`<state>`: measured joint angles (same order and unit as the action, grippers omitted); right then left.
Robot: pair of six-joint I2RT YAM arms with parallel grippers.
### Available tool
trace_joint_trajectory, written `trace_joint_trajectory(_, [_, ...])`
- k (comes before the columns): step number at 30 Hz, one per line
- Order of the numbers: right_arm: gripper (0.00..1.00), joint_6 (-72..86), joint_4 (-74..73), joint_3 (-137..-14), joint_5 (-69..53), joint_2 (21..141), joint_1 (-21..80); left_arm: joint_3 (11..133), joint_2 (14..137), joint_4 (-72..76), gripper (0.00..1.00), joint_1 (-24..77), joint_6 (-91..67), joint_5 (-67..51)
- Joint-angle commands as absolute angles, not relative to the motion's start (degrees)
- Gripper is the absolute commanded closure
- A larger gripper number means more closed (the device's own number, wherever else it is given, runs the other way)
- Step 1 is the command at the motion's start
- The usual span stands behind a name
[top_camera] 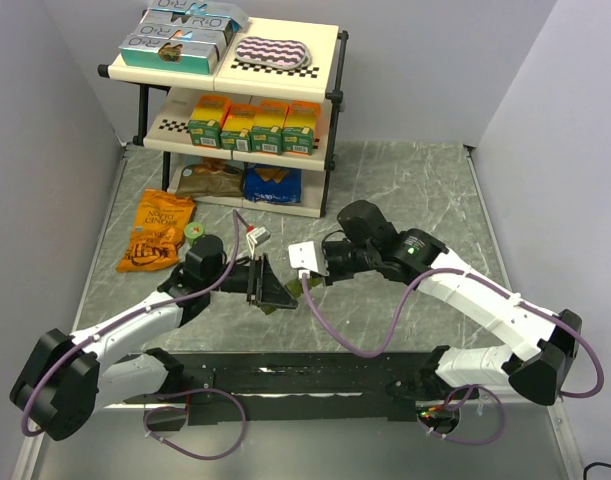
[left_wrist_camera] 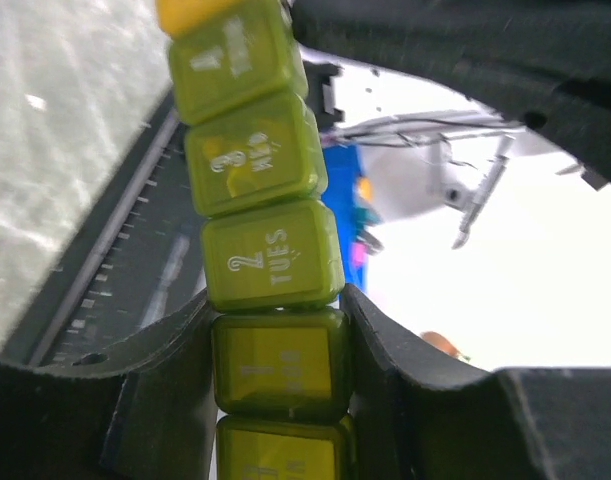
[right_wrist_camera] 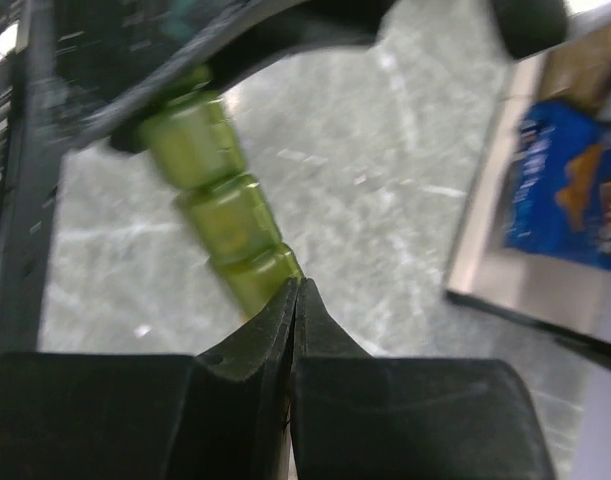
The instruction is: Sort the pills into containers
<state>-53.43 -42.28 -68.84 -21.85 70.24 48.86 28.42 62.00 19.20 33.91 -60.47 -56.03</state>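
left tool [top_camera: 277,288] beside right tool [top_camera: 313,280] above table [top_camera: 415,190], green containers [top_camera: 297,290] between them, shelf [top_camera: 325,50] behind

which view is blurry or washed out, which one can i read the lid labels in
Right wrist: motion-blurred, the containers smeared, unreadable. Left wrist: sharp up close, TUES lid legible, background at right blown out white. Top external: evenly lit, sharp, too far for labels.

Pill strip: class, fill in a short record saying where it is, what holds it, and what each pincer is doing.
object: pill strip, green to yellow, held in the air
held by: left pincer, clamped across one compartment
readable lids: 2 TUES, 3 WED
right pincer: shut, tips at the strip's far end
right pincer grip on a lid: cannot tell
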Motion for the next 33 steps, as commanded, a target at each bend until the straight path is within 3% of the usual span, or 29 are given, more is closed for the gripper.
trace_joint_trajectory(1, [1.00,-51.9,-38.2,-66.6,-17.8,71.7,49.2,30.5,59.8,47.1,0.99,35.2,-68.2,-69.1])
trace_joint_trajectory(6, [1.00,-51.7,-37.7,-66.4,-17.9,71.5,49.2,31.8,60.3,44.1,0.99,35.2,-66.5,-69.6])
trace_joint_trajectory(16, [0.98,-46.9,-42.6,-73.7,-24.7,70.8,47.3,45.3,65.2,-13.2,0.99,35.2,-24.4,-57.1])
trace_joint_trajectory(19, [0.78,-46.0,-46.7,-77.9,-29.6,70.7,44.5,47.4,66.8,-20.8,0.99,35.2,-18.2,-51.6])
trace_joint_trajectory(20, [0.64,-46.1,-48.7,-78.5,-32.1,70.7,44.0,48.2,67.1,-23.2,0.99,35.2,-17.1,-49.6])
trace_joint_trajectory(23, [0.39,-46.5,-51.0,-78.9,-35.8,69.6,43.8,49.3,67.3,-25.6,0.99,35.4,-13.1,-46.0])
trace_joint_trajectory(27, [0.24,-51.8,-54.0,-77.0,-41.2,69.1,43.9,50.2,66.5,-26.6,0.99,36.6,-10.0,-43.7])
trace_joint_trajectory(33, [0.20,-58.5,-51.8,-70.0,-41.5,69.1,43.9,51.6,66.6,-26.9,0.99,39.8,-8.5,-43.6])
